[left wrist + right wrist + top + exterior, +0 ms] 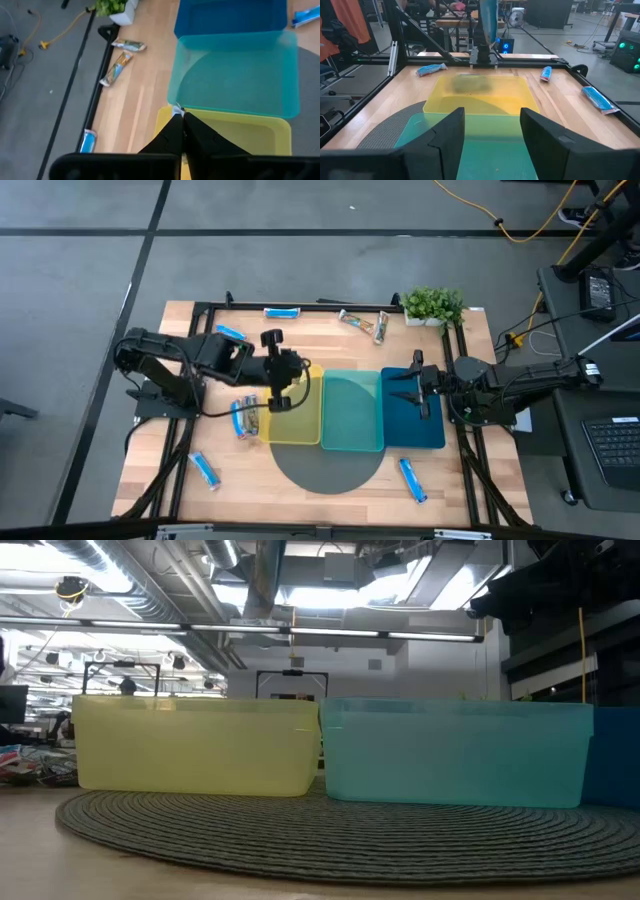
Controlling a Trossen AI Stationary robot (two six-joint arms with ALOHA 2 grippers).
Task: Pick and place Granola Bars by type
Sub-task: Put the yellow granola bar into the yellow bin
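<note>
No words, numbers or signs can be read anywhere in these views. The wrapped bars (pixel 209 470) carry what may be printing, but it shows only as blurred patches of white and tan on the two bars near the plant (pixel 116 71), too small to make out. The yellow tray (pixel 480 95), the teal tray (pixel 237 70) and the dark blue tray (pixel 415 430) bear no visible marking.
</note>
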